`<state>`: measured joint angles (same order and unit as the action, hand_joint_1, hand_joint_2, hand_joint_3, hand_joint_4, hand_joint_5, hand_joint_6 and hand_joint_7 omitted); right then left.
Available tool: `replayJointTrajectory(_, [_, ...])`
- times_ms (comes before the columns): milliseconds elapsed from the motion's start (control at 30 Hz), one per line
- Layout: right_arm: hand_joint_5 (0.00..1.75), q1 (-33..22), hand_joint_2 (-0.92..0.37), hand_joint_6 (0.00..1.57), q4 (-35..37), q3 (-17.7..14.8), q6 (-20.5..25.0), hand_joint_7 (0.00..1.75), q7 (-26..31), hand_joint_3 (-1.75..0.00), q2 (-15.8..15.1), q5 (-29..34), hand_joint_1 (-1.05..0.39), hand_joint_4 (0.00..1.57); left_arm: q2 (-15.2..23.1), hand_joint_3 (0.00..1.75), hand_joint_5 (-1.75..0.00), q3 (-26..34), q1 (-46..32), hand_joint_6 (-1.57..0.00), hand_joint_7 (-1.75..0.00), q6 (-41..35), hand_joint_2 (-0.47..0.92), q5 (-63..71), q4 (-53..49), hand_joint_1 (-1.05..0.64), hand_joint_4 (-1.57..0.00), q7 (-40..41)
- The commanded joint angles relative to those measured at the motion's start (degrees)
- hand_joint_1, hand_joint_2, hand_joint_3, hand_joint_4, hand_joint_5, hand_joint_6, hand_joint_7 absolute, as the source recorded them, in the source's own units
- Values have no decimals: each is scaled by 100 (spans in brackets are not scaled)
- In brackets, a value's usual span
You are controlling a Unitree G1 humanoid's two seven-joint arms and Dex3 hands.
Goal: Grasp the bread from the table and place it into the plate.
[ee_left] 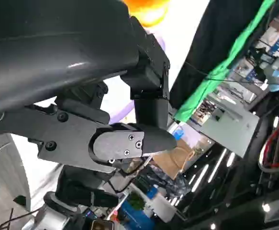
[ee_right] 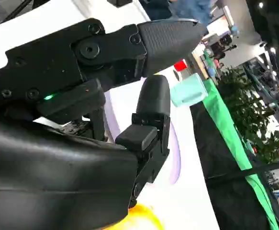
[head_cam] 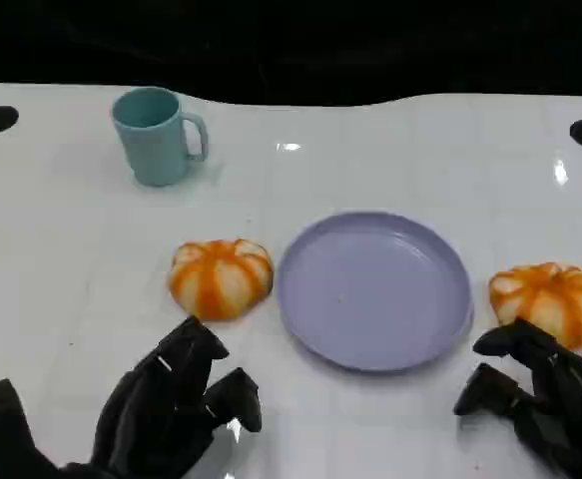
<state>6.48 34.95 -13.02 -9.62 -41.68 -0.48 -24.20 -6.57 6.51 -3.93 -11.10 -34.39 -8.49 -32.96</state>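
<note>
Orange-striped bread, 2 pieces, flanks my lavender plate (head_cam: 374, 289) on the bench.
Left hand (head_cam: 176, 409) and right hand (head_cam: 540, 399) hover mostly closed, empty; right bread (head_cam: 547, 300) sits well in from the edge, and I judge a nudge wouldn't roll it off.

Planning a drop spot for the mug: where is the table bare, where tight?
Bare: the far right stretch behind the plate and right bread; the left strip below the mug, beside the left bread. Tight: both breads flank the plate closely, with the left hand and right hand just before them.
</note>
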Motion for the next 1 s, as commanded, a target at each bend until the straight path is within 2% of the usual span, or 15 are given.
replayJointTrajectory(33, [146, -64, -92, 63, 4, -38, 60, 111, 20, -22, -75, -40, -51, 68, 68, 33, -175, 42, 15, -59, -175, 30, 92, -12, -11, -57, -82, -44])
replayJointTrajectory(400, [149, -56, -92, 62, -21, -49, 119, 116, 36, -19, -62, -80, -52, 67, 50, 33, -175, 54, 51, -60, -175, 94, 92, -12, -72, -56, -83, -86])
replayJointTrajectory(567, [149, -41, -92, 62, 23, -47, 27, 117, 60, -20, -44, -46, -52, 67, 171, 31, -175, 15, 86, -59, -174, 153, 92, 131, -45, -58, -83, -79])
replayJointTrajectory(633, [150, -31, -92, 62, 51, -55, 20, 117, 67, -19, -40, -48, -53, 68, 279, 32, -175, -48, 141, -55, -159, 445, 92, 391, -52, -60, -73, -116])
replayJointTrajectory(667, [150, -28, -92, 62, 57, -54, 23, 118, 75, -19, -43, -44, -54, 68, 310, 33, -167, -72, 169, -54, -136, 601, 92, 508, -64, -60, -67, -123])
replayJointTrajectory(700, [150, -19, -92, 62, 68, -51, 1, 118, 84, -19, -50, -27, -54, 68, 304, 34, -165, -96, 211, -54, -127, 875, 92, 687, -54, -60, -65, -57])
replayJointTrajectory(733, [150, -12, -92, 62, 78, -49, -17, 118, 91, -19, -54, -15, -54, 68, 295, 30, -151, -112, 240, -56, -99, 1078, 92, 813, -55, -59, -60, -9])
replayJointTrajectory(800, [150, 11, -92, 62, 105, -36, -70, 119, 150, -20, -62, 39, -56, 68, 459, 27, -136, -192, 340, -59, -71, 1100, 92, 1059, 98, -59, -57, 105])
replayJointTrajectory(867, [150, 40, -92, 62, 141, -36, -98, 120, 165, -20, -65, 42, -56, 68, 699, 20, -109, -293, 439, -59, -38, 1003, 92, 1333, 311, -60, -52, 173])
replayJointTrajectory(933, [150, 66, -92, 62, 169, -41, -97, 120, 158, -21, -66, 16, -55, 68, 939, 19, -97, -396, 532, -54, -25, 1081, 92, 1605, 438, -58, -43, 124])
replayJointTrajectory(1000, [150, 78, -92, 61, 182, -34, -117, 120, 168, -21, -67, 27, -55, 68, 1178, 20, -94, -519, 590, -52, -21, 1286, 92, 2040, 582, -57, -40, 225])
